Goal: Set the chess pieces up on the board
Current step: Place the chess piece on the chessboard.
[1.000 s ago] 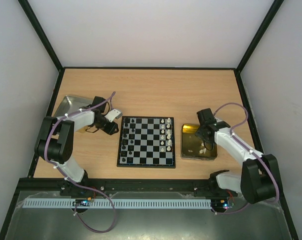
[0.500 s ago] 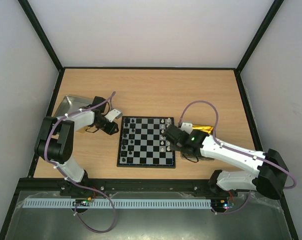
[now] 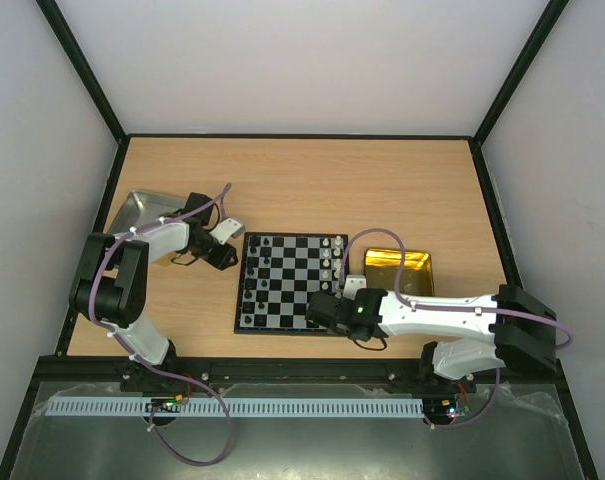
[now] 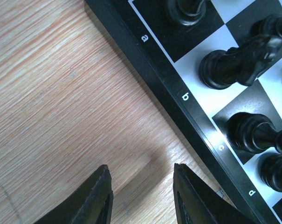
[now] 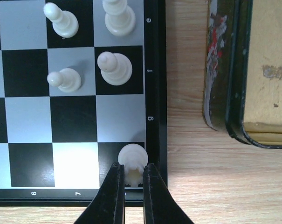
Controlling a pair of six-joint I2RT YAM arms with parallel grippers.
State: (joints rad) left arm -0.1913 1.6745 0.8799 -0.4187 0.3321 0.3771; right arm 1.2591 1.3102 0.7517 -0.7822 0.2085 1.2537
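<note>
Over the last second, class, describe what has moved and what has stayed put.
The right gripper swung from above the gold tray to the near right corner of the board, where it now grips a white piece on the corner square. The left gripper, open beside the board's left edge, did not move.

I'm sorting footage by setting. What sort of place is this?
Probably a lab robot test cell: plain white walls enclose a wooden table, left arm and right arm are bolted at its near edge, and a chessboard sits on it.
</note>
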